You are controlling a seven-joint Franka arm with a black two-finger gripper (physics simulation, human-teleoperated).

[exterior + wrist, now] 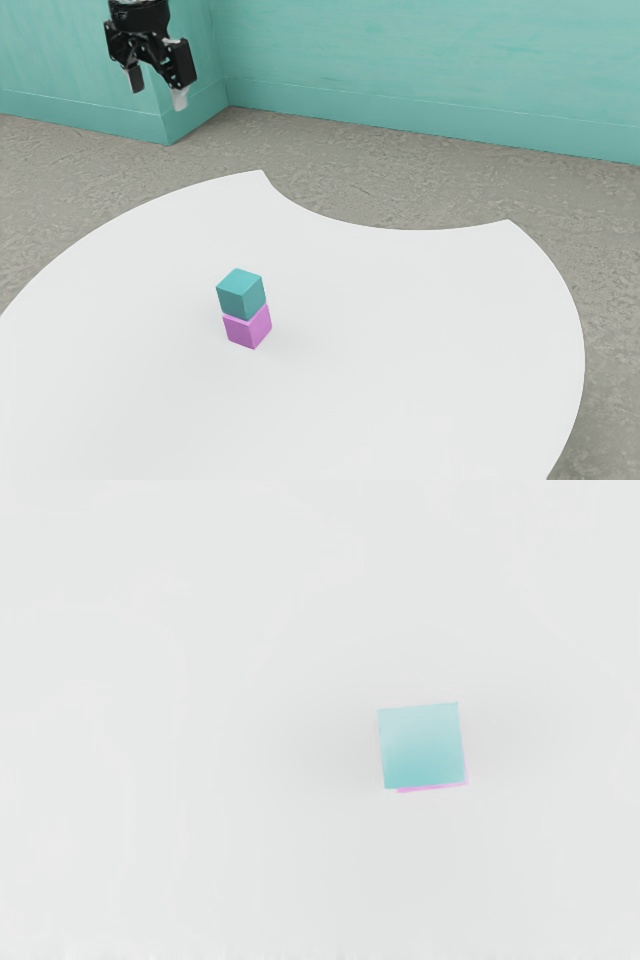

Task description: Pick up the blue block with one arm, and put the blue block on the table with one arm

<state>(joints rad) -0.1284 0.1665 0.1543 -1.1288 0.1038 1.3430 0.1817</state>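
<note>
No readable text, labels, brands, numbers or signs in either view.

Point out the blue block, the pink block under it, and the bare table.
Blue block (pixel 420 745): wrist view, on its top face.
Pink block (pixel 241 332): exterior view, on its wider visible side face.
Table (pixel 430 340): exterior view, on its bare white top.
</note>
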